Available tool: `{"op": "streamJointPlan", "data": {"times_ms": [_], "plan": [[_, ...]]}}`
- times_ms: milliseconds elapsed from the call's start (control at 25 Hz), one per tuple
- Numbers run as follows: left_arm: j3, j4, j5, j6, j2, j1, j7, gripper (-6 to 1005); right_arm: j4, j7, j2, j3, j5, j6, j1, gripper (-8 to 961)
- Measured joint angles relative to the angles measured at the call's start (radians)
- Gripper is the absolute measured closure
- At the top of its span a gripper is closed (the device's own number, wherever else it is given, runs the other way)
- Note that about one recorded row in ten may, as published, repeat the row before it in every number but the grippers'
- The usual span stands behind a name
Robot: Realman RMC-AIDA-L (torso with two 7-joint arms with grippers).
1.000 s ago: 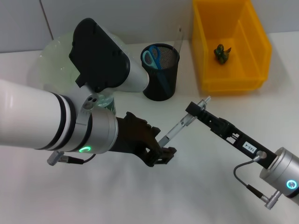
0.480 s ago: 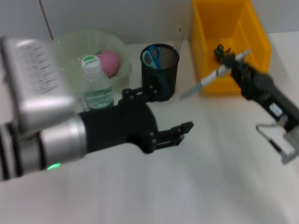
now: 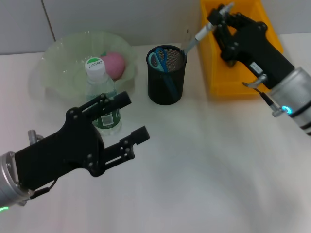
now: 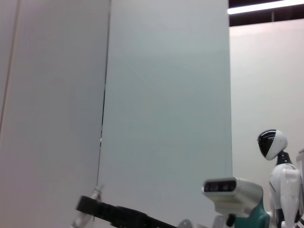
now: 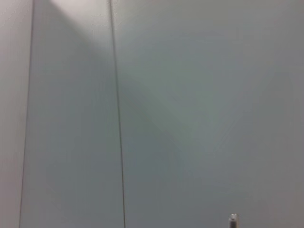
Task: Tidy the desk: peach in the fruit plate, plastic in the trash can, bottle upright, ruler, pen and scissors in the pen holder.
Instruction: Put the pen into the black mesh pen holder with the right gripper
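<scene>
Two arms are in view, and only the right one is working. Nearest, at about seven o'clock, the left gripper (image 3: 127,119) hangs over the desk with its fingers spread and nothing between them, just in front of the upright bottle (image 3: 100,92). Beyond the bottle, at eleven o'clock, the peach (image 3: 114,64) lies in the fruit plate (image 3: 58,58). At twelve, the pen holder (image 3: 166,75) already contains the scissors (image 3: 158,60). Farthest, at one o'clock before the trash can (image 3: 243,73), the right gripper (image 3: 217,18) is clamped on the pen (image 3: 197,36), tip slanting towards the holder's rim. Judging by this, the pen step is under way; next, the tip must clear the rim before release.
</scene>
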State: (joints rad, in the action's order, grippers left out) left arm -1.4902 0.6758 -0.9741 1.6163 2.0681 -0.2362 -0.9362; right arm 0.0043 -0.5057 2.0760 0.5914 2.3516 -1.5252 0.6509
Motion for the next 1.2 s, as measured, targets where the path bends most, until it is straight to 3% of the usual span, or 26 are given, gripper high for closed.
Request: {"op": "streamJointPlan", "data": {"times_ms": [40,480,680,880,1200], "plan": [[0.018,-0.051,-0.007,0.023,0.000,-0.015,0.022,272,0.009,0.028,0.000,0.001,-0.002,0.013,0.007,794],[0.039,-0.055,-0.100,0.018,-0.007,-0.016,0.054,277,0.136,0.311,0.004,-0.001,-0.003,0.262,0.061,785],[0.122,-0.067,-0.238,0.006,-0.008,-0.017,0.053,277,0.142,0.314,0.004,-0.008,-0.002,0.320,0.077,780],[0.151,-0.069,-0.317,-0.013,-0.008,-0.017,0.046,277,0.174,0.312,0.006,-0.012,0.001,0.395,0.079,776],[0.152,-0.079,-0.340,-0.019,-0.006,-0.020,0.043,277,0.205,0.308,0.008,-0.014,0.023,0.423,0.067,769]]}}
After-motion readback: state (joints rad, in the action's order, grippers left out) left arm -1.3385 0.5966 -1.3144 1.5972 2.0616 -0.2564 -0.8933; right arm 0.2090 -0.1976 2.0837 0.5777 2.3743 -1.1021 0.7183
